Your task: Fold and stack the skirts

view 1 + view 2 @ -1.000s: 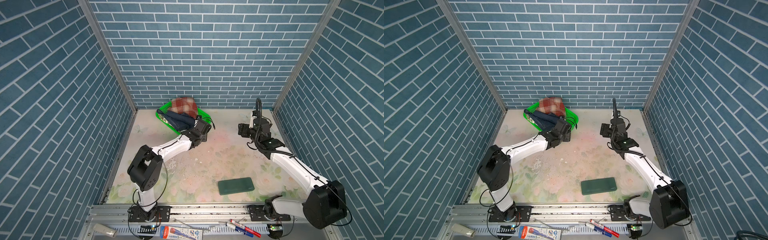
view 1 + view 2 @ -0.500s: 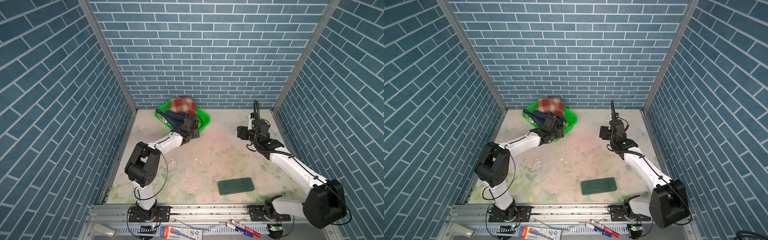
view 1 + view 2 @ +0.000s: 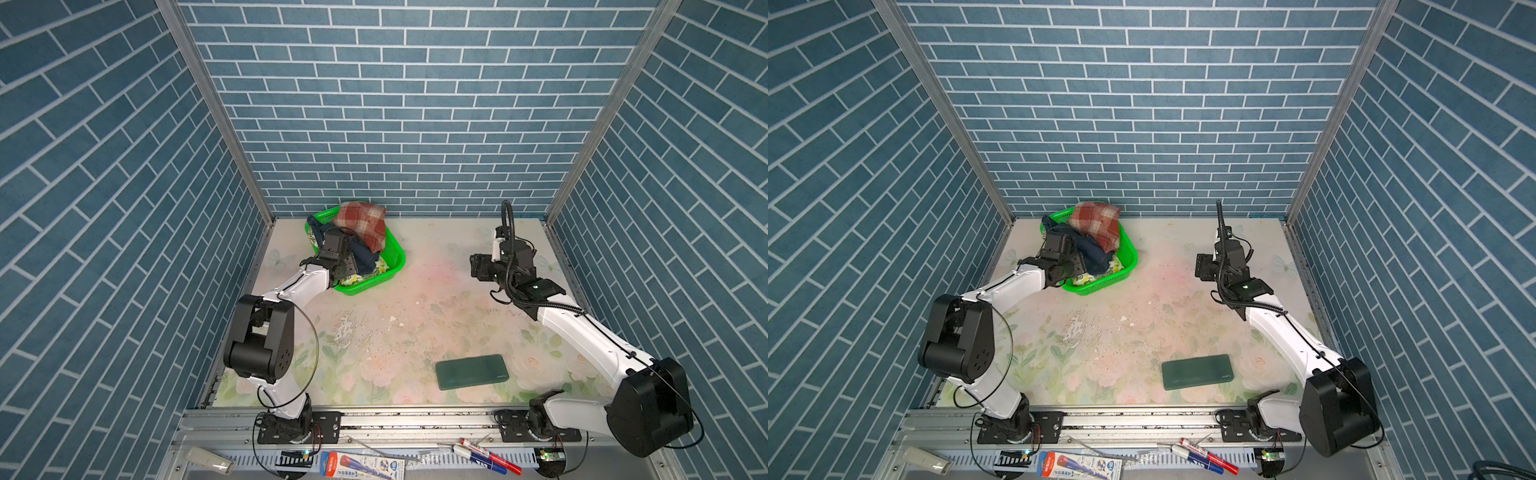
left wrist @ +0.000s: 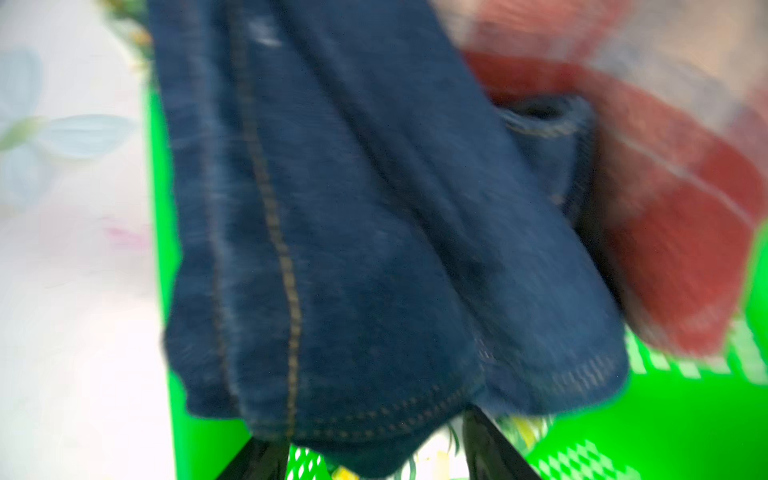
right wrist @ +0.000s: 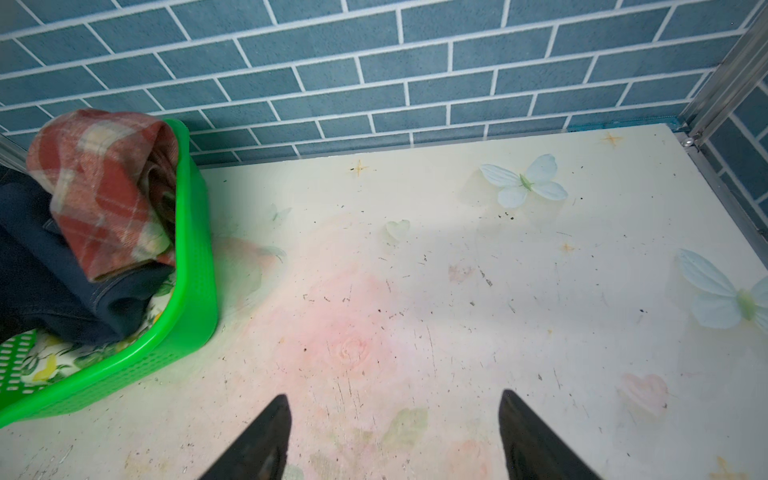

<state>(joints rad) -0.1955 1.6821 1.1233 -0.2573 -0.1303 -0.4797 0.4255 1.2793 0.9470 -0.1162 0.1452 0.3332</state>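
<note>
Skirts: all three heaped in basket [image 3: 374,284], table's 11 o'clock; plaid [image 3: 362,223] on top, denim [image 3: 366,258] beneath, lemon print [image 5: 62,361] at bottom.
Left gripper [image 4: 374,449]: inside basket, jaws spread, blurred denim hem at the tips.
Right gripper [image 5: 395,436]: jaws wide, empty, above table [image 3: 415,291] at 2 o'clock.
Slab [image 3: 472,371]: flat, 5 o'clock.

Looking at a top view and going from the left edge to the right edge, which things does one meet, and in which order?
Left arm's black elbow joint → green basket → dark green slab → right arm's black lower joint.
</note>
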